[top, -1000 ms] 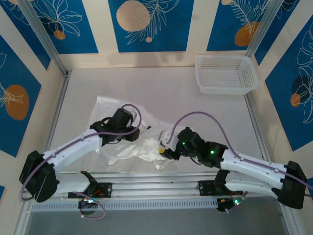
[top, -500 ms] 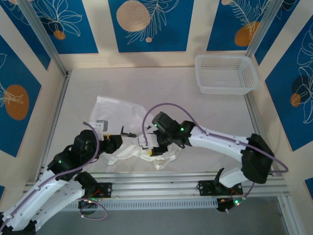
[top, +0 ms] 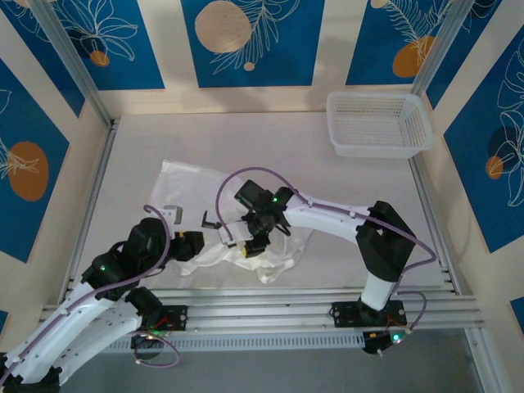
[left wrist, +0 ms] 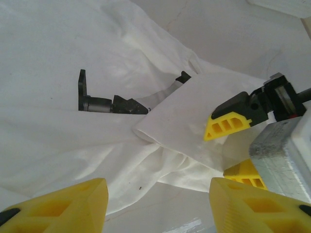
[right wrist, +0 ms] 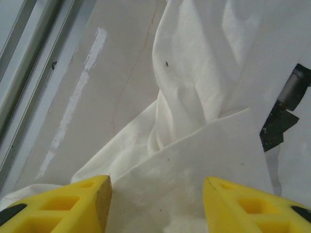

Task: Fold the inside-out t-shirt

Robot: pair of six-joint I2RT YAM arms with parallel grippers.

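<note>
We see the inside-out t-shirt (top: 190,183), thin, white and wrinkled, spread and bunched on the pale counter (top: 327,164) at its near left. The left end effector (left wrist: 156,206) stands wide open and empty over soft, creased folds. The right end effector (right wrist: 156,204) is spread just as wide, with a flat, smooth flap of the shirt lying between its yellow fingers (right wrist: 58,206), unpinched. A white mesh basket (top: 379,123) sits at the far right corner.

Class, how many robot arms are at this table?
2. The left arm comes from the near left to the near edge of the t-shirt; the right arm reaches from the near right over it.
</note>
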